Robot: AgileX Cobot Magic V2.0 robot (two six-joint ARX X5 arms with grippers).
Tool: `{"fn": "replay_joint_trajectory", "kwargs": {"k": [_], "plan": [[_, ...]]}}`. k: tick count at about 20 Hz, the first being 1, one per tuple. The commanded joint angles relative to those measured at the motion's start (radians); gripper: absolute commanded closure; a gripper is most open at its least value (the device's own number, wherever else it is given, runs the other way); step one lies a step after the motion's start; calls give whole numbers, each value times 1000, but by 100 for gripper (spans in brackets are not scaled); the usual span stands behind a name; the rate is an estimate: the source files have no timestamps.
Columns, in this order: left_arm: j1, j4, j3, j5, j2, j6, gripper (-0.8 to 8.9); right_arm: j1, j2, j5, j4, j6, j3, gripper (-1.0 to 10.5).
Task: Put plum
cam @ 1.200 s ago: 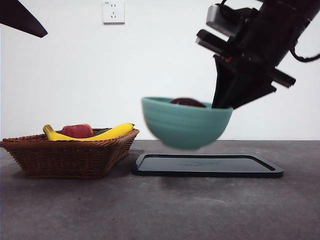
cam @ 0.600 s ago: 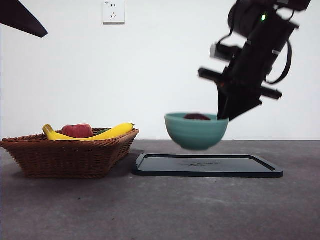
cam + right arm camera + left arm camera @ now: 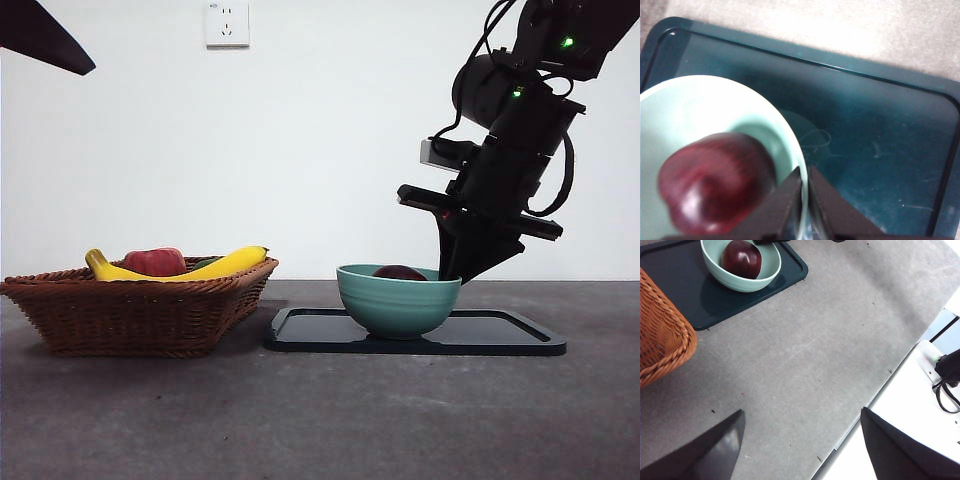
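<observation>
Grey tabletop, white wall behind: bowl with plum set on tray, right gripper clamped on its rim.

Plum lies inside the teal bowl, and the bowl appears to rest on the dark tray, centre-right of the scene. Right gripper has its jaws pinched on the bowl's right rim, one jaw inside, one outside. Left gripper waits off to the side over bare table, jaws spread wide, holding nothing. Wicker basket sits at left, just beside the tray, with a banana and a red fruit in it. Judgement: placing looks essentially done, plum in bowl and bowl down on tray; what's left is letting go of the rim and pulling the arm clear without tipping the bowl.
</observation>
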Motion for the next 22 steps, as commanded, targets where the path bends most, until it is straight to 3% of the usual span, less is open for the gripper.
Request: {"fn": "replay_joint_trajectory", "kwargs": {"k": [1, 3, 11, 19, 22], "plan": [[-6, 10, 12, 2, 5, 2, 440, 3, 22, -1, 8, -6, 24, 854], [-6, 10, 12, 2, 5, 2, 440, 3, 16, 1, 7, 1, 24, 741], [-6, 10, 12, 2, 5, 2, 440, -8, -211, 7, -43, -9, 24, 732], [-6, 11, 12, 2, 5, 2, 440, -4, -628, -27, -370, -95, 24, 732], [-6, 11, 12, 2, 5, 2, 440, 2, -755, -30, -493, -95, 8, 732]]}}
